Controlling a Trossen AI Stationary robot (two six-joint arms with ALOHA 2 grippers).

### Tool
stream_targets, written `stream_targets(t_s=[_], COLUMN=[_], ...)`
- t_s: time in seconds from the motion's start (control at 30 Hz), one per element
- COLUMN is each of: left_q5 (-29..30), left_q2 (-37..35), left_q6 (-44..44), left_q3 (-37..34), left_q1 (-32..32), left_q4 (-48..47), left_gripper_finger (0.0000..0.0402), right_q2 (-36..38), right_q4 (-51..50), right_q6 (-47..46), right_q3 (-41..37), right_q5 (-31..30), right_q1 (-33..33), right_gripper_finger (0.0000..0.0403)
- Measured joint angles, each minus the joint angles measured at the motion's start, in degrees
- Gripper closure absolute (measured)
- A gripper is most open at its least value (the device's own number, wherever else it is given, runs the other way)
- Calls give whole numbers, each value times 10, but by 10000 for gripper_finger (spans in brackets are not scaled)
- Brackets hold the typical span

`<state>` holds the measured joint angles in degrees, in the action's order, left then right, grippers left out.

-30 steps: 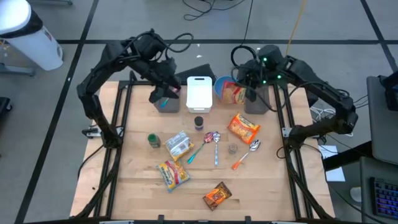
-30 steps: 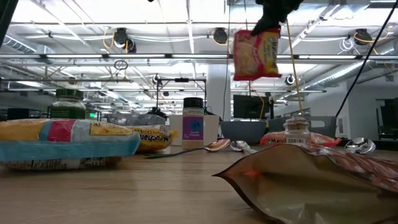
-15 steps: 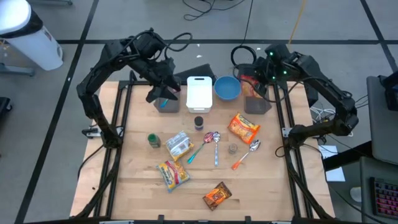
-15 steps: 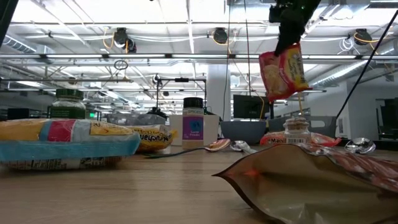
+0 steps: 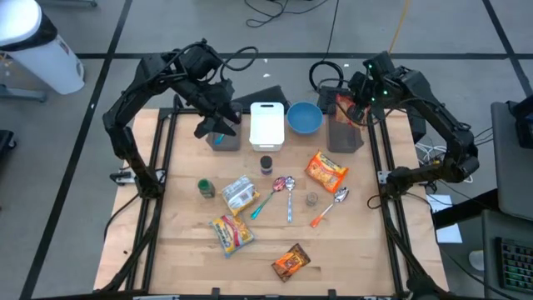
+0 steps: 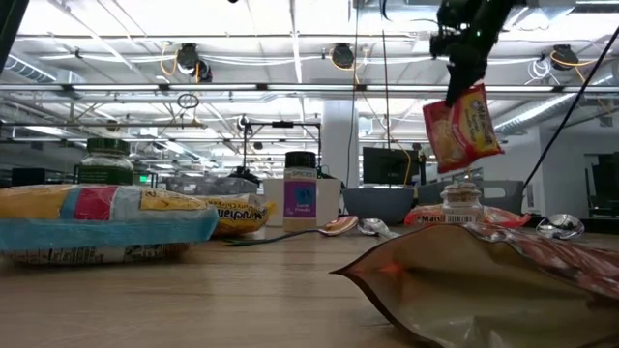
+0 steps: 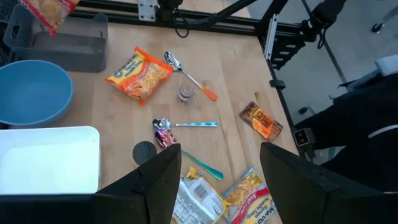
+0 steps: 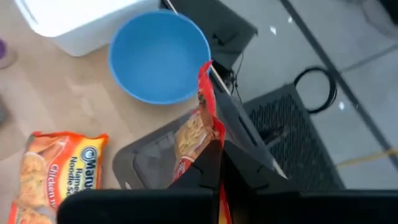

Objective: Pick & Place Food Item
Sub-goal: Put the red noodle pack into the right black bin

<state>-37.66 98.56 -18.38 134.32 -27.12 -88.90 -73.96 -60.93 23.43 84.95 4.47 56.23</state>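
An orange-red noodle packet (image 6: 462, 129) hangs in the air at the table's far right, with my right gripper (image 6: 460, 70) shut on it. In the high view the packet (image 5: 342, 105) is over the far end of a dark grey bin (image 5: 346, 138). The right wrist view shows the packet (image 8: 191, 137) edge-on above that bin (image 8: 144, 167). My left gripper (image 5: 218, 125) hovers open above another grey bin (image 5: 226, 140) at the far left, with nothing between its fingers (image 7: 158, 183). My right gripper pinches the packet's upper end (image 8: 211, 142) between its two fingers. The fingers slant down from the table's right side. The packet hangs tilted below the fingers (image 6: 455, 60), lifted clear of the table and the bin.
A blue bowl (image 5: 305, 117) and a white container (image 5: 266, 125) stand between the two bins. A second noodle packet (image 5: 325, 171), spoons (image 5: 288, 192), a small jar (image 5: 311, 199), a spice bottle (image 5: 266, 163), a green-lidded jar (image 5: 205, 188) and snack packs (image 5: 232, 232) lie mid-table.
My right gripper has swung toward the table's far right corner and sunk a little, tipping further down. It has carried the noodle packet from over the blue bowl to over the right grey bin. The packet stays clear and now hangs more tilted.
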Motion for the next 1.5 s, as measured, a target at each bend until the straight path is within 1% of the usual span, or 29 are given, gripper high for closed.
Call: stream_targets(t_s=[0.1, 0.33, 0.43, 0.57, 0.73, 0.83, 0.93, 1.2, 1.3, 1.5], left_q5=[0, 0, 0, 0, 0, 0, 0, 1, 1, 2], left_q2=[0, 0, 0, 0, 0, 0, 0, 0, 0, 0], left_q6=[1, 3, 8, 16, 24, 27, 33, 39, 39, 42], left_q3=[0, 0, 0, 0, 0, 0, 0, 0, 0, 0], left_q1=[2, 2, 2, 2, 2, 2, 2, 2, 2, 2], left_q4=[0, 0, 0, 2, 5, 7, 7, 9, 9, 21], left_gripper_finger=[172, 172, 172, 172, 172, 172, 172, 172, 172, 172], right_q2=[0, 0, 0, 0, 0, -7, -20, -59, -67, -82], right_q4=[19, 100, 123, 161, 212, 230, 236, 253, 269, 278], right_q6=[-9, -17, -8, 13, 32, 46, 72, 120, 152, 165], right_q3=[-31, -88, -106, -128, -150, -160, -167, -171, -171, -171], right_q5=[0, 0, -3, -30, -32, -33, -47, -51, -75, -77], right_q1=[12, 12, 12, 12, 12, 12, 12, 12, 12, 12], right_gripper_finger=[403, 403, 403, 403, 403, 403, 403, 403, 403, 403])
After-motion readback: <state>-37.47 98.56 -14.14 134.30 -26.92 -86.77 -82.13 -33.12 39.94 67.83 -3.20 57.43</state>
